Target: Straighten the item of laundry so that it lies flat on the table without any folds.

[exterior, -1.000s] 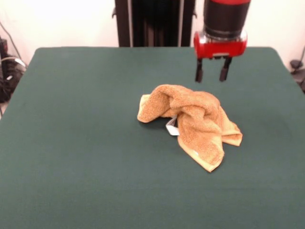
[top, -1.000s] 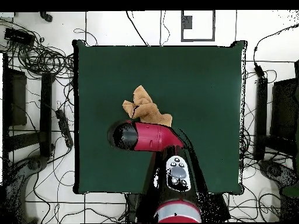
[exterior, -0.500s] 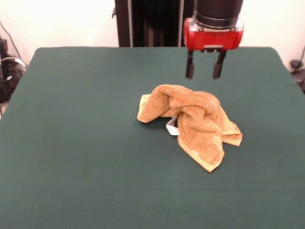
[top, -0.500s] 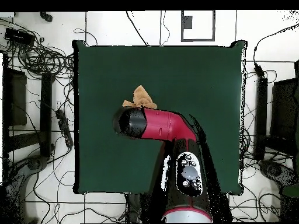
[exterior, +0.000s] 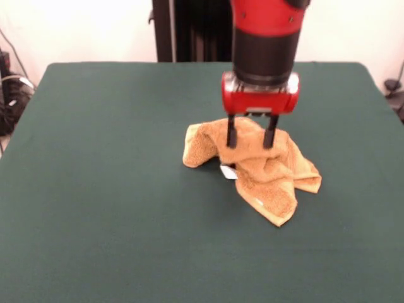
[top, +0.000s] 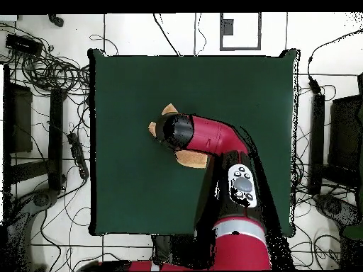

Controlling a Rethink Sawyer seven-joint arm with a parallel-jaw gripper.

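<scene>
Over the frame's centre, the gripper point(exterior: 252, 139) moved, fingers apart, over the crumpled towel point(exterior: 271, 170), ready to grab a fold on the counter point(exterior: 95, 189).

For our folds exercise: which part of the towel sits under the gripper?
The raised top hump of the towel; the open gripper straddles it, unlike the flat bottom corner.

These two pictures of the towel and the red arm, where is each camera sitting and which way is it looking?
Front view: sits across the table from the robot, facing it; shows the arm's lower end and its open gripper down at the crumpled towel.
Overhead view: hangs above, looking straight down; shows the whole arm reaching from the bottom edge, covering most of the towel.
Both share the towel, arm and green table.
</scene>
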